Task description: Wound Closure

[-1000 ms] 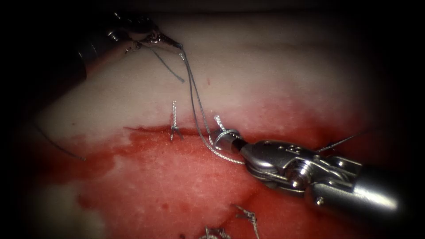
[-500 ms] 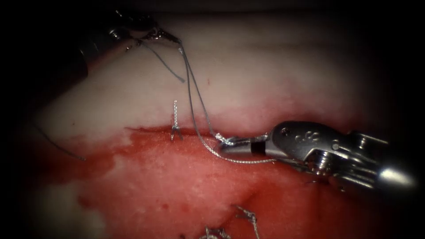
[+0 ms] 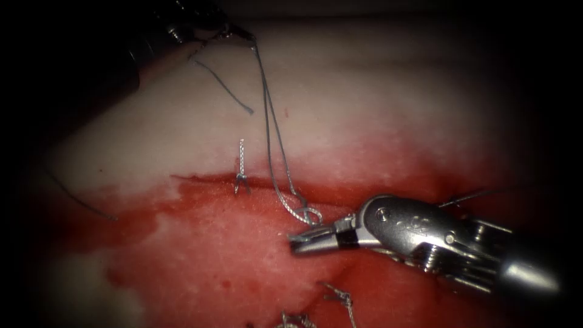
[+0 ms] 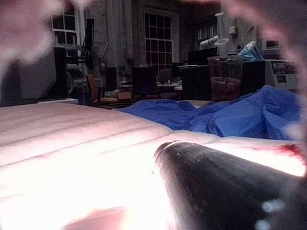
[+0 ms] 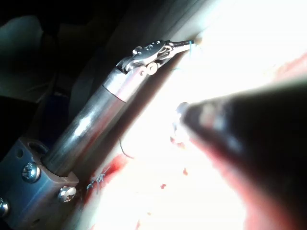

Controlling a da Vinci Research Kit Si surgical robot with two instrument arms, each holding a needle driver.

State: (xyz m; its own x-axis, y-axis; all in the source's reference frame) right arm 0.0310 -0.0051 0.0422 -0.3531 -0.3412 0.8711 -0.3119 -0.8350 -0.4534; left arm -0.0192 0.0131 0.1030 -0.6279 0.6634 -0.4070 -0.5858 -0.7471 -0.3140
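My left tool sits high on the pale tissue, left of the stitch line, its fingers pinched on the thread. From there two strands run down to a small knot loop lying just below the cut, on the red fluid. My right tool lies just under that loop, near it; its fingers look nearly closed, with the loop's short tail between them. I cannot make out the needle. A short piece of thread lies loose on the pale tissue below my left tool. An earlier stitch stands upright at the cut, left of the strands. Cut ends of thread lie below my right tool. In the right wrist view, my left tool reaches toward the bright tissue.
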